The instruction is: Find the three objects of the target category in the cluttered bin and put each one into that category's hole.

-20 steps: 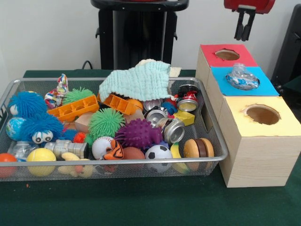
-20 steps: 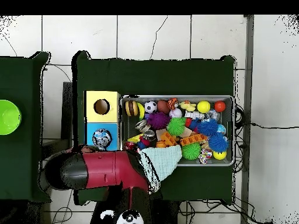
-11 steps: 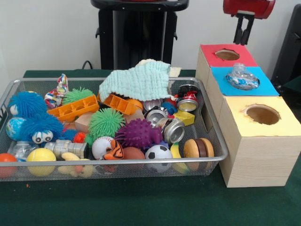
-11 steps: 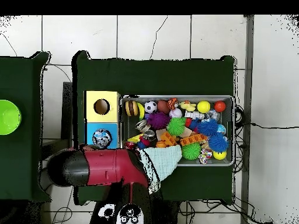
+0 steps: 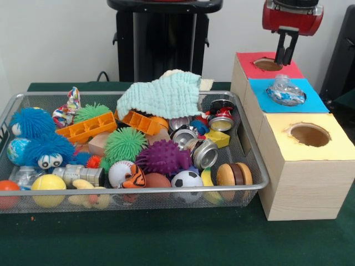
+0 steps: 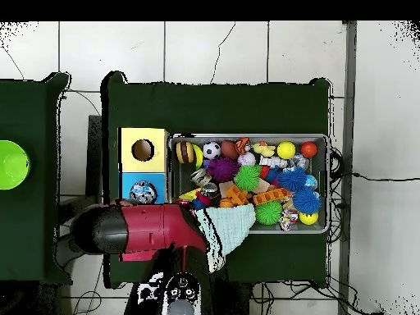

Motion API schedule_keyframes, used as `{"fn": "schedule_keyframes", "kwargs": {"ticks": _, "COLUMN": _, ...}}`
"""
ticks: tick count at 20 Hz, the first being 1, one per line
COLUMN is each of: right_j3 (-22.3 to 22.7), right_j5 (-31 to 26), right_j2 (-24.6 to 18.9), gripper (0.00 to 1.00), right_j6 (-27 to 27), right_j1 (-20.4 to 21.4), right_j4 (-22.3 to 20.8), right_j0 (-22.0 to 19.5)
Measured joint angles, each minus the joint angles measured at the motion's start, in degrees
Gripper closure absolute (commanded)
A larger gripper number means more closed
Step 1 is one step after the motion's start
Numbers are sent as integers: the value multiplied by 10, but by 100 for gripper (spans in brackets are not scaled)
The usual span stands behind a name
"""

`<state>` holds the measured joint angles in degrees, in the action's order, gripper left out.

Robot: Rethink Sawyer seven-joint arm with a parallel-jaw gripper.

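Hiding the red box in overhead: arm

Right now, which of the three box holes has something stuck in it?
The blue box's hole: a crumpled plastic bottle sits in it. The red hole and yellow hole are open.

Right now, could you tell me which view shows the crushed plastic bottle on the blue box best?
The front view: the bottle lies in plain sight over the hole of the blue box, with its crumpled shape and label clear. The overhead view shows it only as a small pale patch on the blue top, next to the arm.
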<state>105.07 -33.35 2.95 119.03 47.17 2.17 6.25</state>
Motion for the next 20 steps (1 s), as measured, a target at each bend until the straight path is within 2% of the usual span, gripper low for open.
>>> {"fn": "schedule_keyframes", "kwargs": {"ticks": 14, "right_j3": -68, "right_j5": 0, "right_j2": 0, "gripper": 100, "right_j6": 0, "right_j1": -47, "right_j4": 0, "right_j0": 15}}
{"fn": "schedule_keyframes", "kwargs": {"ticks": 17, "right_j3": -89, "right_j5": 2, "right_j2": 2, "gripper": 100, "right_j6": 0, "right_j1": -66, "right_j4": -1, "right_j0": 18}}
{"fn": "schedule_keyframes", "kwargs": {"ticks": 20, "right_j3": -114, "right_j5": 7, "right_j2": 18, "gripper": 100, "right_j6": 0, "right_j1": -101, "right_j4": -3, "right_j0": 29}}
